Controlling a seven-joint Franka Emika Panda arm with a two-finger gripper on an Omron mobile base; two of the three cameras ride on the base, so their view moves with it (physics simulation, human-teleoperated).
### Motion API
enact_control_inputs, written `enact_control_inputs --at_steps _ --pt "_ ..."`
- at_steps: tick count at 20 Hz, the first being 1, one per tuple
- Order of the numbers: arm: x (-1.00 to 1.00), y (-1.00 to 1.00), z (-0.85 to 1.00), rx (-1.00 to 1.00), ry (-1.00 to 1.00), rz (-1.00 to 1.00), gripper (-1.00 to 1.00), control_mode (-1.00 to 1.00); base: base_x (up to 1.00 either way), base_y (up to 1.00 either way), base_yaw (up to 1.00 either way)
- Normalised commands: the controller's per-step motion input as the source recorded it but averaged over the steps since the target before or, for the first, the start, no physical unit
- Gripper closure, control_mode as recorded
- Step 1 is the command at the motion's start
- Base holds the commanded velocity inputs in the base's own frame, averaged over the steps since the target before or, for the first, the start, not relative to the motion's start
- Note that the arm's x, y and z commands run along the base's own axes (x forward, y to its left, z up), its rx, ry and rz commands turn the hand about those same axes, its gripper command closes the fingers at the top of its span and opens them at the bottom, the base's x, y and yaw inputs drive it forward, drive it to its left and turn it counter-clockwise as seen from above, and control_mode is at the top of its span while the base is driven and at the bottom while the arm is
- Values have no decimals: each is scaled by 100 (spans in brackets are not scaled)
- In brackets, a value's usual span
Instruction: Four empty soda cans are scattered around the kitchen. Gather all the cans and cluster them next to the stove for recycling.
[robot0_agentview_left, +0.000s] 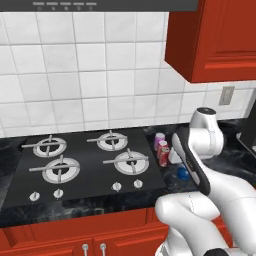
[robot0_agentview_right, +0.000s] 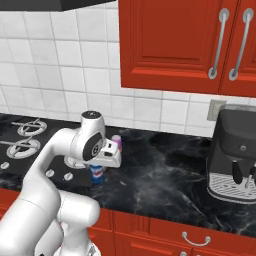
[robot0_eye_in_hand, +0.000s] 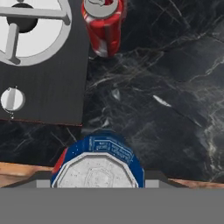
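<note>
The black stove (robot0_agentview_left: 85, 165) fills the counter's left half. Along its right edge stand a pink-purple can (robot0_agentview_left: 159, 139) and two red cans (robot0_agentview_left: 163, 155), one close behind the other. The blue can (robot0_agentview_right: 96, 176) is held up above the counter in front of them, near the stove's front right corner. My gripper (robot0_agentview_right: 98, 168) reaches down over the blue can's top. In the hand view the blue can (robot0_eye_in_hand: 97, 162) sits between grey finger parts that press its sides, so my gripper is shut on it. Ahead lie a red can (robot0_eye_in_hand: 103, 26) and the stove's edge (robot0_eye_in_hand: 48, 78).
A black coffee machine (robot0_agentview_right: 235, 155) stands on the counter to the right. Red wall cabinets (robot0_agentview_right: 185, 45) hang above, and an outlet (robot0_agentview_right: 216, 110) is on the tiled wall. Stove knobs (robot0_agentview_left: 116, 186) line the front. Bare marbled counter (robot0_agentview_right: 160, 165) stretches between cans and machine.
</note>
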Motion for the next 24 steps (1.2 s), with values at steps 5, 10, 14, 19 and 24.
enact_control_inputs --at_steps 5,10,14,19,24 --pt "28 0 -2 0 0 1 100 -100 0 0 0" --pt "22 0 -5 0 0 0 100 -100 0 0 0" --pt "15 0 -8 0 0 0 100 -100 0 0 0" --pt "19 0 -4 0 0 0 100 -100 0 0 0" --pt "15 0 -3 0 0 0 100 -100 0 0 0"
